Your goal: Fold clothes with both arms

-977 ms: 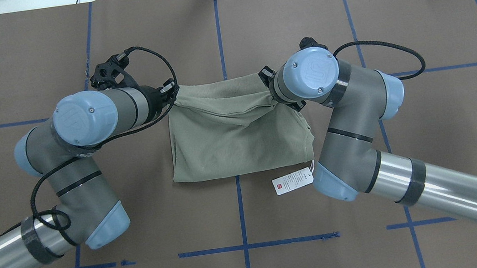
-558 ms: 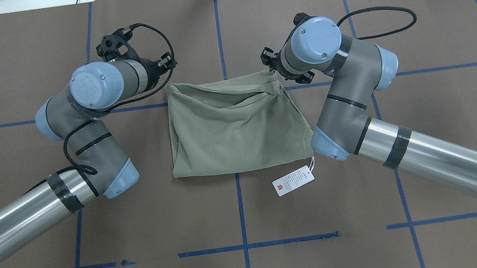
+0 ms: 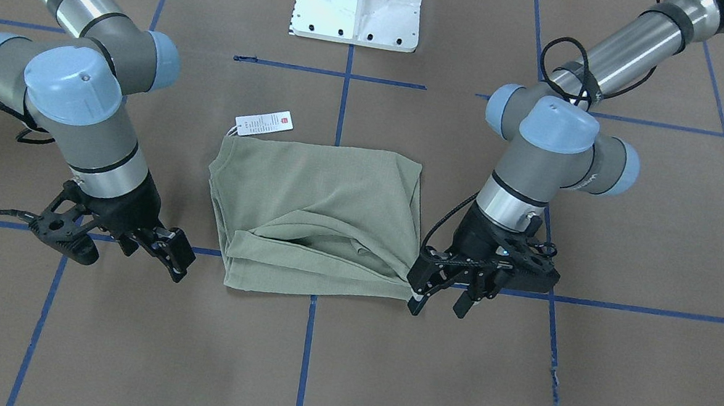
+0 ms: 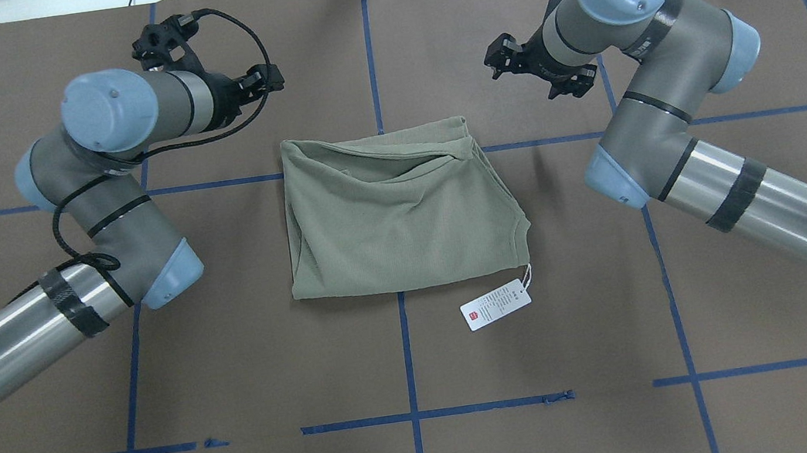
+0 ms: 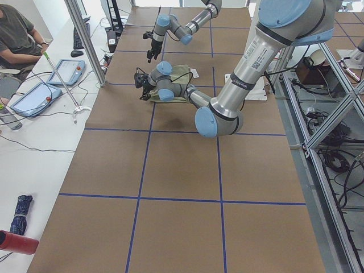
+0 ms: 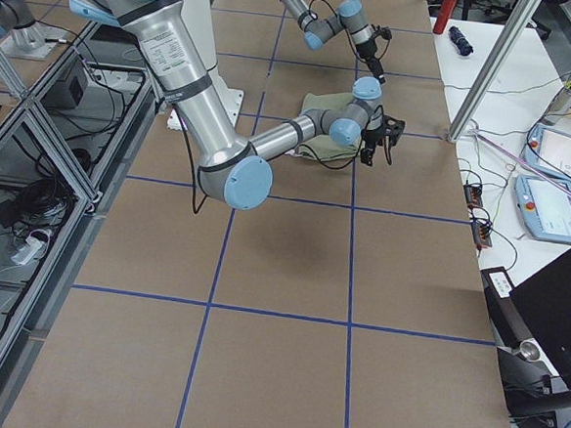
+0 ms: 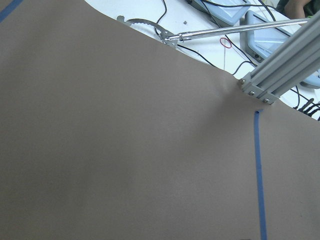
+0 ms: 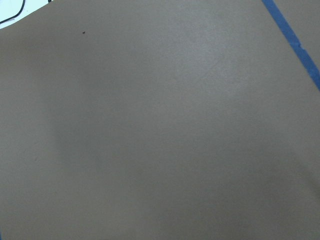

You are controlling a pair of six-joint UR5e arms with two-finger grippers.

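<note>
Brown paper-covered table [image 4: 365,52] is marked with a blue tape grid. Silver-grey left arm [image 4: 114,218] and right arm [image 4: 673,144] are positioned either side of the sage-green knit shirt [image 4: 395,220], which is laid folded at table centre. Black left gripper [image 3: 438,310] and right gripper [image 3: 179,261] are held with jaws spread, nothing gripped. White hang tag [image 4: 496,305] is seen at the shirt's near-right corner.

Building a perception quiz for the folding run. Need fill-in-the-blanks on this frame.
1. The folded sage-green shirt is held by ____ gripper.
2. The left gripper and the right gripper both have their jaws ____.
3. The white hang tag lies on the table, off the shirt's corner on the robot's ____ side.

Missing words: neither; open; right.
</note>
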